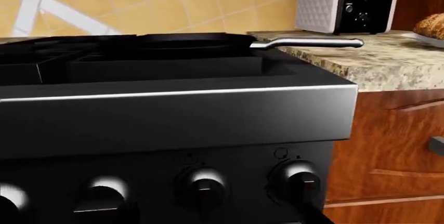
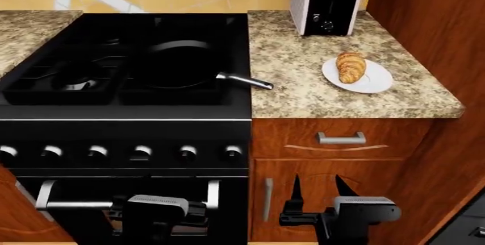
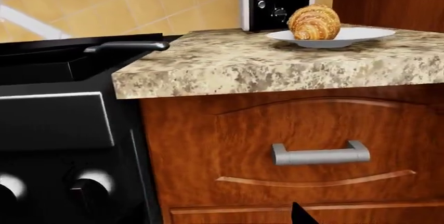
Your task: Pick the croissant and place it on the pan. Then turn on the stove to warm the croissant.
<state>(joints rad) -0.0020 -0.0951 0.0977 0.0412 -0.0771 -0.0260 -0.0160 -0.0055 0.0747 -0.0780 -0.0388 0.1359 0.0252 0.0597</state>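
The croissant lies on a round white plate on the counter right of the stove; the right wrist view shows the croissant too. The black pan sits on the stove's right burner, its silver handle pointing over the counter. My right gripper hangs low before the cabinet door, open and holding nothing. My left gripper is low in front of the oven door, and its fingers are lost against the black. Four stove knobs line the bottom of the left wrist view close up.
A white-and-black toaster stands at the back of the counter behind the plate. A drawer with a silver handle is under the counter. A wooden wall closes the right side. The oven's bar handle runs beside my left gripper.
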